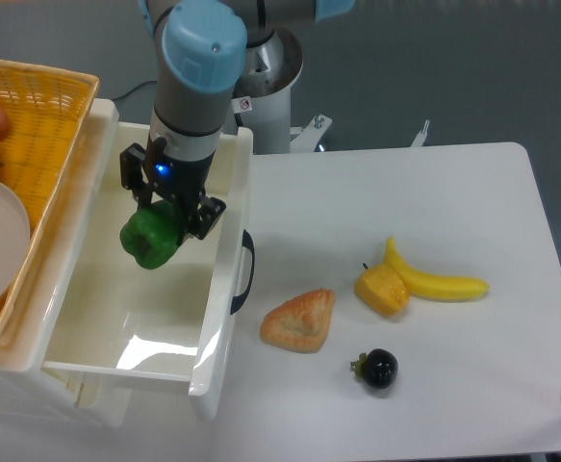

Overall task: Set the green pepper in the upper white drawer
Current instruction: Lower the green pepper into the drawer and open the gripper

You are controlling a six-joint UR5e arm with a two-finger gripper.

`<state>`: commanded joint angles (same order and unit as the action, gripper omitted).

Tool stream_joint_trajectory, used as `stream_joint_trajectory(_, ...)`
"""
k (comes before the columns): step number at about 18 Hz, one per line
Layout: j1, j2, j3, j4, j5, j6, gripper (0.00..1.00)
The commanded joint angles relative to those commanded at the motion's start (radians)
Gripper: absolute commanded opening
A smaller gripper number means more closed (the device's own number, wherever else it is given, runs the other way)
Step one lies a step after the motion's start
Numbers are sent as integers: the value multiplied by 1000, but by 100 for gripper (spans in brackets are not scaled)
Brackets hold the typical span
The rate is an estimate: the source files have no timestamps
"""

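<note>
Camera view, near to far: deep glossy white plastic upper white drawer (224, 318) open, dark handle on right edge. Glossy dark-green lobed green pepper (150, 235) hangs over drawer cavity, nearer back edge, clamped in black two-finger gripper (167, 208). Pepper below gripper; release likely drops it inside.

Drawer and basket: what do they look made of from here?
The drawer looks like glossy white plastic: smooth moulded walls with bright glare on its floor. The basket looks woven, perhaps wicker or plastic strands: a yellow-orange lattice weave shows on its wall. The gripper holds the pepper over the drawer.
</note>
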<state>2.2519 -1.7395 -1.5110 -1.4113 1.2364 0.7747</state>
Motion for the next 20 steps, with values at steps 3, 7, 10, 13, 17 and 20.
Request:
stream_joint_trajectory(3,-2,-14,-2,14,0,0,43)
stream_joint_trajectory(7,-17,-26,-2,20,2,-3,45)
stream_joint_trajectory(10,-22,-29,-3,20,3,-3,46)
stream_joint_trajectory(13,-23,-34,-3,21,3,0,57)
stream_joint_trajectory(17,-25,-38,-8,29,14,3,70)
stream_joint_trajectory(20,-43,-51,-6,37,32,6,76)
